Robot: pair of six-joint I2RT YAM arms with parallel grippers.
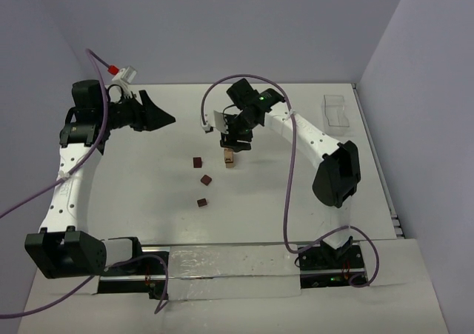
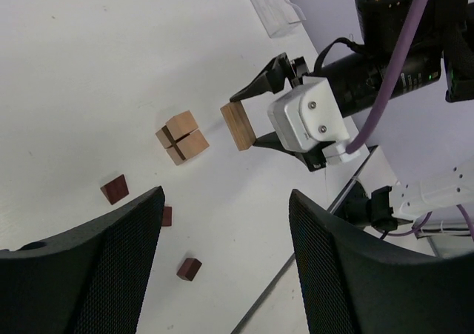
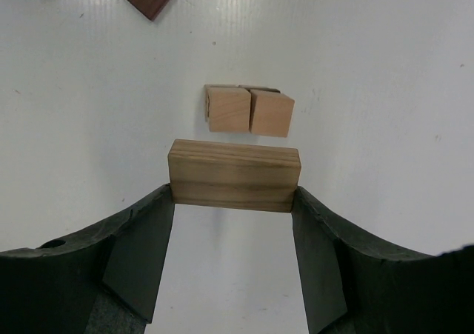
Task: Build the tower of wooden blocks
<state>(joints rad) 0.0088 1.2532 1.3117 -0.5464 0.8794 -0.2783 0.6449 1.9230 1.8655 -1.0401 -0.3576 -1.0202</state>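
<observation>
So it can top the two tan wooden cubes point(image 3: 249, 110), I guess, right tool point(image 3: 233, 195) clamps a flat tan wooden block point(image 3: 234, 172); left tool point(image 2: 224, 198) sits open.

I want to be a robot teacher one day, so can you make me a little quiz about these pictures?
1. True or false: the left gripper holds something.
2. How many brown cubes are there? A one, B three, C five.
3. What colour is the block in the right gripper?
Key: 1 false; 2 B; 3 tan.
</observation>
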